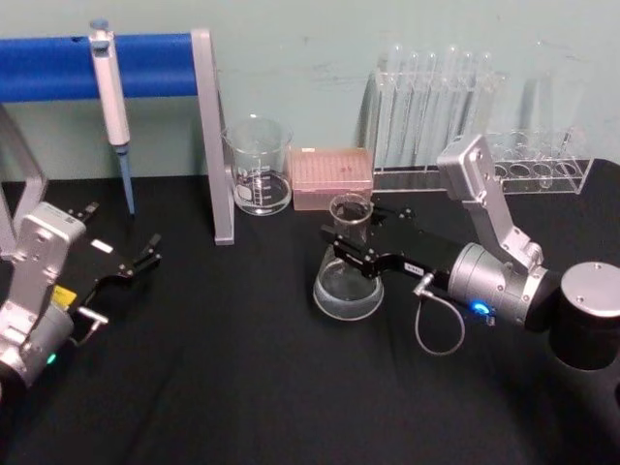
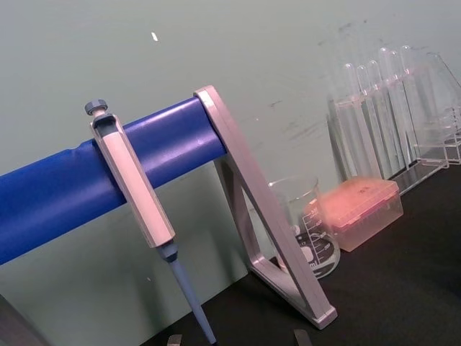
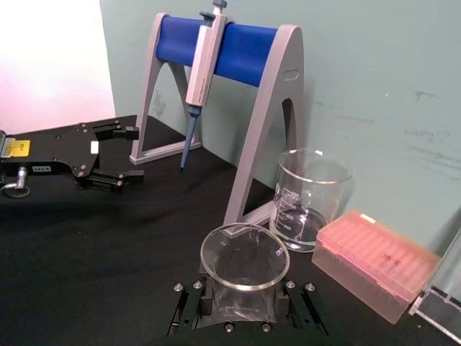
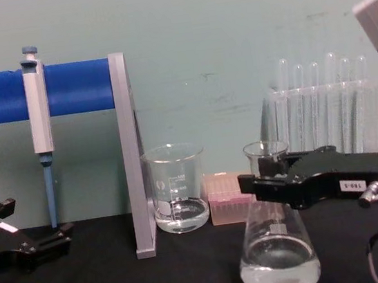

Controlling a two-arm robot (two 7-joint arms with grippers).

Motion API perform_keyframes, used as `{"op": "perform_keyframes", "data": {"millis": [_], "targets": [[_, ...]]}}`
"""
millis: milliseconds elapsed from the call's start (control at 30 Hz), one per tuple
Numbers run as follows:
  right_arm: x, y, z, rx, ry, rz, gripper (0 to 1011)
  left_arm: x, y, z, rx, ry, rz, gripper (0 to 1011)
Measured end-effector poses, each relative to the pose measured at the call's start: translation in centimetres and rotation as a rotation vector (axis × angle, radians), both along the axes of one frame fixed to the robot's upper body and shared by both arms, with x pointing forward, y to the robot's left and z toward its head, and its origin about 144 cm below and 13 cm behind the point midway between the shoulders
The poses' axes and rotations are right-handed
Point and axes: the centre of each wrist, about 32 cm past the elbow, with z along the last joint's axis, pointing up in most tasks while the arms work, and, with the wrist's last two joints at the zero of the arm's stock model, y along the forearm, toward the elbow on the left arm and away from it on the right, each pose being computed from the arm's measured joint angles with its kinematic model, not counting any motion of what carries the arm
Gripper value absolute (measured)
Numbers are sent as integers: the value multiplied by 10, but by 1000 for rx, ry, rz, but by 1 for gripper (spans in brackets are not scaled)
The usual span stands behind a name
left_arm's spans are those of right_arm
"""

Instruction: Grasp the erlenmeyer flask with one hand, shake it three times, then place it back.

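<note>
I am clamping my right pincer around the narrow neck of the clear glass conical flask, upright over the black tabletop's middle, so 3 shakes should spill nothing; my left pincer is idling open, far left.

black worktop | back left: stand with blue bar on grey legs, pipette hanging from the bar, tip down | glass beaker, a little clear liquid, just beside the stand's leg | pink tip box next to it | back right: clear test tube rack against the pale green wall
</note>
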Motion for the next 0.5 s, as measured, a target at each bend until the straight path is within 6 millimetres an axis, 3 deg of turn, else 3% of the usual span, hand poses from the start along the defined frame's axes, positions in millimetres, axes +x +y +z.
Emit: {"op": "perform_keyframes", "data": {"millis": [500], "targets": [[3, 3, -7, 3, 22, 2, 450, 0, 0, 0, 0, 0, 0, 1001]]}}
